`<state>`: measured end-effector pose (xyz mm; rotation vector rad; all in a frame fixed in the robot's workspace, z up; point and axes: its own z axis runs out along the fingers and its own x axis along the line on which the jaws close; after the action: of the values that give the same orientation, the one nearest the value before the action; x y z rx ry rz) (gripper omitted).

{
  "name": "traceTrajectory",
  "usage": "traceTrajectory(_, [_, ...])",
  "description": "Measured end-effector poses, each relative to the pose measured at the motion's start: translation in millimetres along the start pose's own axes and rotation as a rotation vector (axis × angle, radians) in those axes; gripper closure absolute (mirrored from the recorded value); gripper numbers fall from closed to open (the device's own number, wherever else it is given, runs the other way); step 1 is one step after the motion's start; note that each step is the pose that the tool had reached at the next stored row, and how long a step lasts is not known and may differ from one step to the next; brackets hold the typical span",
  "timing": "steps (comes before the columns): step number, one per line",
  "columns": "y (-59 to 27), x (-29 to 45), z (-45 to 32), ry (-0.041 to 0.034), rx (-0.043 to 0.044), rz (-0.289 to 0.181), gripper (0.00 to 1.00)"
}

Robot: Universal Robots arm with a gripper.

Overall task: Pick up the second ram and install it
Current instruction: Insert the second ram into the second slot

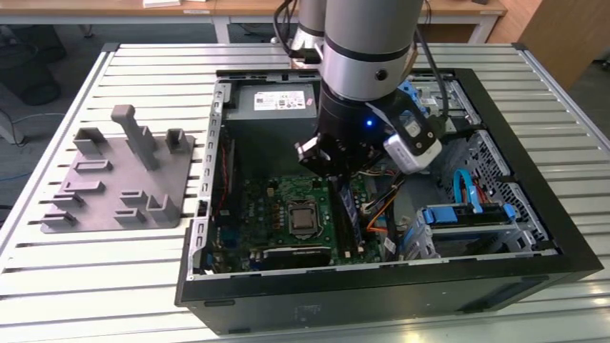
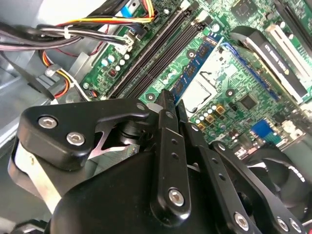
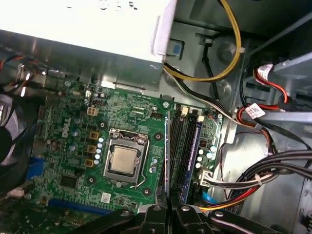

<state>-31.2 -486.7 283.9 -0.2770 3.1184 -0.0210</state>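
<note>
Over the motherboard [image 3: 73, 146] slots, the gripper [image 3: 168, 210] pinches the second ram [image 3: 169, 156] edge-on; seating it apparently demands exact alignment.

— Colours? Green motherboard [image 3: 78, 146], silver square at the processor socket [image 3: 122, 161], black slots [image 3: 178, 141] beside it.

— And that stick?

— The ram [image 3: 192, 151] is blue, dark chips along it. Black gripper [image 2: 168, 105], grey holder plate [image 1: 114, 179], black case [image 1: 381, 293], yellow and red cables [image 3: 234, 53], slatted white table [image 1: 86, 264].
</note>
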Motion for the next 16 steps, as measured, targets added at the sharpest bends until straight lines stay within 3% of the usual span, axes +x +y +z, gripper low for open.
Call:
traceTrajectory(10, [0.1, 0.1, 11.7, 0.0026, 0.0018, 0.173, 0.86])
traceTrajectory(16, [-0.1, 0.3, 22.7, 0.0030, 0.0021, 0.193, 0.86])
